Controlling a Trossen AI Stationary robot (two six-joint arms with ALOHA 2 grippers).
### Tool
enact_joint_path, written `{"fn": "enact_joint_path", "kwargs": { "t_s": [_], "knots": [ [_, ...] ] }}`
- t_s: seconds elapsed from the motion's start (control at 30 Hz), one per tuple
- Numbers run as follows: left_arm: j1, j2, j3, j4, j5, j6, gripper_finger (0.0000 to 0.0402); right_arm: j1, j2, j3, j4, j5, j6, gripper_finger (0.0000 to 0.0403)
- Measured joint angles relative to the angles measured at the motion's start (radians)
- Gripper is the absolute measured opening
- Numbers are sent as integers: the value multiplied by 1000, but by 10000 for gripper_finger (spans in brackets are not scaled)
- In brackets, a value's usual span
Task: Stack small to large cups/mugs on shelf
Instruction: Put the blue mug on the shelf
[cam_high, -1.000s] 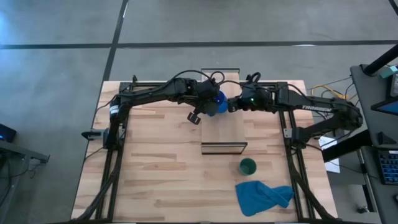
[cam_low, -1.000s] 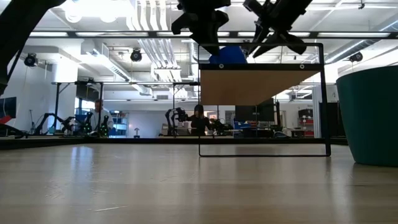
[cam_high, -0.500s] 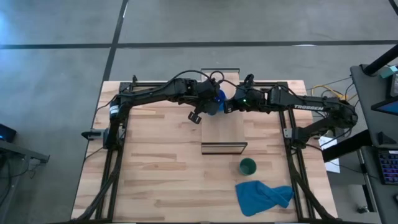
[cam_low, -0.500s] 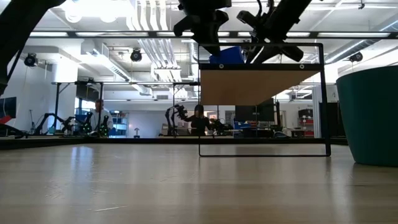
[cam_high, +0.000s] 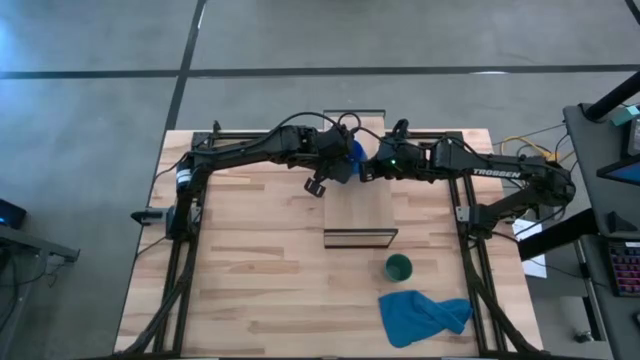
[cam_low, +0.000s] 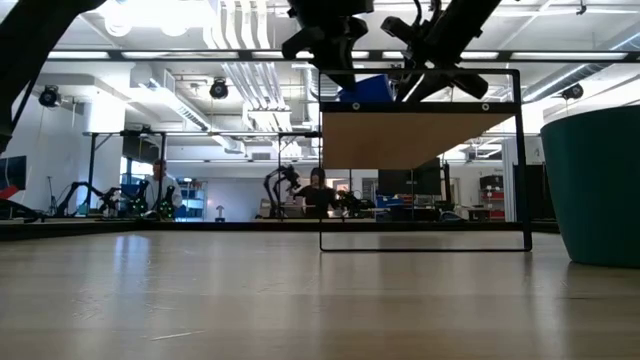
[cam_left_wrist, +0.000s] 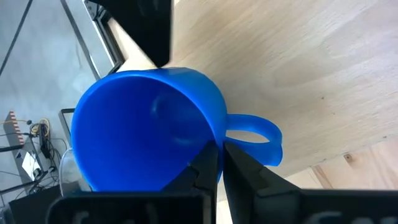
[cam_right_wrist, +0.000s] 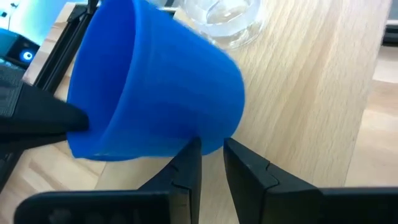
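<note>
The bright blue mug (cam_high: 353, 153) is tilted above the far part of the light-wood shelf (cam_high: 360, 205). My left gripper (cam_left_wrist: 219, 155) is shut on it. My right gripper (cam_right_wrist: 212, 152) is open by a narrow gap, with its fingertips right at the mug's base (cam_right_wrist: 217, 140). I cannot tell whether they touch it. The tiny clear cup (cam_right_wrist: 224, 18) stands on the shelf just beyond the mug. The dark green cup (cam_high: 398, 267) stands on the tabletop near the shelf's near end. My left gripper pinches the blue mug's rim (cam_left_wrist: 214, 134) right beside the handle (cam_left_wrist: 261, 140), one finger inside the mug and one outside. The mug is lifted clear of the shelf and tilted, its mouth toward my left arm.
A blue cloth (cam_high: 425, 315) lies crumpled near the table's near right corner, beside the green cup (cam_low: 595, 185). The shelf's dark frame (cam_low: 520, 160) stands at its near end. The two arms meet closely over the shelf's far half.
My right gripper has come down a little beside the blue mug's base. The mug has tipped a little in my left gripper's hold and stays clear of the shelf.
</note>
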Motion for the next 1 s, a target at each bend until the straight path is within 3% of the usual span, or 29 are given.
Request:
{"fn": "enact_joint_path", "kwargs": {
  "t_s": [0.4,1.0],
  "knots": [
    [-1,0,-1,-19,4,0,0,-5,-3,0,-55,28,0,63],
    [-2,0,-4,4,16,-50,0,-29,1,0,8,50,-52,63]
  ]
}}
